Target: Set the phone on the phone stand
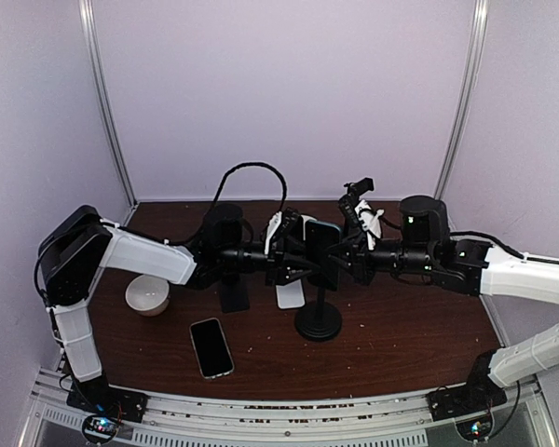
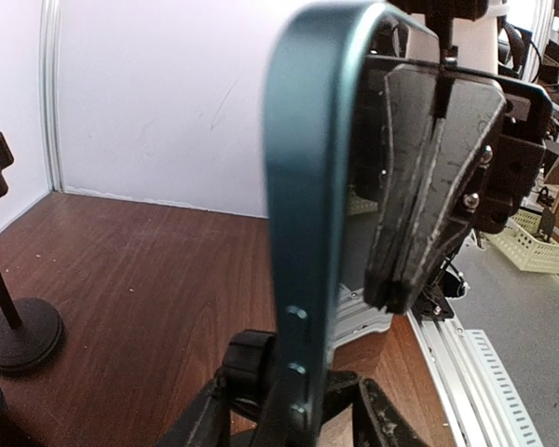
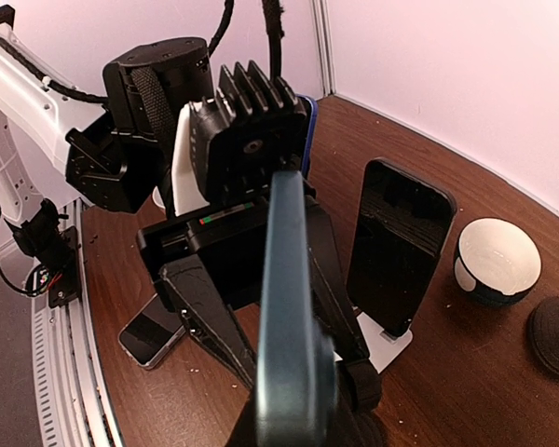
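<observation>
The teal phone point(image 1: 322, 244) stands upright between the two end effectors, in front of the phone stand point(image 1: 318, 321). The left end effector point(image 1: 293, 261) straddles it with its jaws part-closed; I cannot tell whether they pinch it. The right end effector point(image 2: 401, 279) straddles the phone too. By my judgement the phone has not yet reached the stand, and seating it and letting go are left.

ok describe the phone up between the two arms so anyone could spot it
At the middle of the brown table, find the round-based black stand. The teal phone stands upright in front of it between the two arms, unlike the phone lying flat and the black phone on the white stand.
</observation>
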You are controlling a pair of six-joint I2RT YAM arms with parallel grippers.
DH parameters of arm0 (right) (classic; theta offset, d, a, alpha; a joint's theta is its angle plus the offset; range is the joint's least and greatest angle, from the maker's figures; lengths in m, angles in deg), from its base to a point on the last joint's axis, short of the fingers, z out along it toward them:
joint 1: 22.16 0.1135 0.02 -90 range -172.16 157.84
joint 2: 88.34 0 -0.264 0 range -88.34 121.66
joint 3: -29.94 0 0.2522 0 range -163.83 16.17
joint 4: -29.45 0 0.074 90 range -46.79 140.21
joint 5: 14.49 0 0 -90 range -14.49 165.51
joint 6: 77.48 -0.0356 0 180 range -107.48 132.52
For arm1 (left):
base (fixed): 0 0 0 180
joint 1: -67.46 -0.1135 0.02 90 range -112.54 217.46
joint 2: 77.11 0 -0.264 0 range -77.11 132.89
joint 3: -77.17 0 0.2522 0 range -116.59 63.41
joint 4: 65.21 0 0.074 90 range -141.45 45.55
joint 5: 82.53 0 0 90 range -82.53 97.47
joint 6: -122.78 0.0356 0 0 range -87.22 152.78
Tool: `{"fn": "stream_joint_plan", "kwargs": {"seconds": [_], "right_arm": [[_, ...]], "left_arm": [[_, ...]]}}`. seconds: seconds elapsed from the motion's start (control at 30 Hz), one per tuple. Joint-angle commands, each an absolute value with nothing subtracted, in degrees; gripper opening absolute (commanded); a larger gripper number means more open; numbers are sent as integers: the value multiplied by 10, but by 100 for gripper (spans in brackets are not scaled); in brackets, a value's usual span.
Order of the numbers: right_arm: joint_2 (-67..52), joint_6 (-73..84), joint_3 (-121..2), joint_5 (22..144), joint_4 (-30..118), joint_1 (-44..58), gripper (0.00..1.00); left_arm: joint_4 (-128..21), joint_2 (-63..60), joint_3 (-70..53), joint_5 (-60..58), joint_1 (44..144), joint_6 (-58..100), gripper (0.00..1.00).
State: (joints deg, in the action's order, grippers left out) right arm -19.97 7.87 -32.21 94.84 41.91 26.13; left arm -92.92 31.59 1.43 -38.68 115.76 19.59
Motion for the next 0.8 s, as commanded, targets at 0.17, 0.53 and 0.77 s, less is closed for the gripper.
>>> {"fn": "stream_joint_plan", "kwargs": {"seconds": [0.17, 0.53, 0.77], "right_arm": [[-196, 116, -320, 972, 384, 252, 0], [-188, 151, -331, 991, 419, 238, 3], [-194, 146, -328, 1009, 413, 235, 0]], "left_arm": [[-965, 311, -20, -441, 1178, 204, 28], [-970, 311, -16, -461, 1177, 208, 0], [-963, 308, -15, -457, 1175, 213, 59]]}}
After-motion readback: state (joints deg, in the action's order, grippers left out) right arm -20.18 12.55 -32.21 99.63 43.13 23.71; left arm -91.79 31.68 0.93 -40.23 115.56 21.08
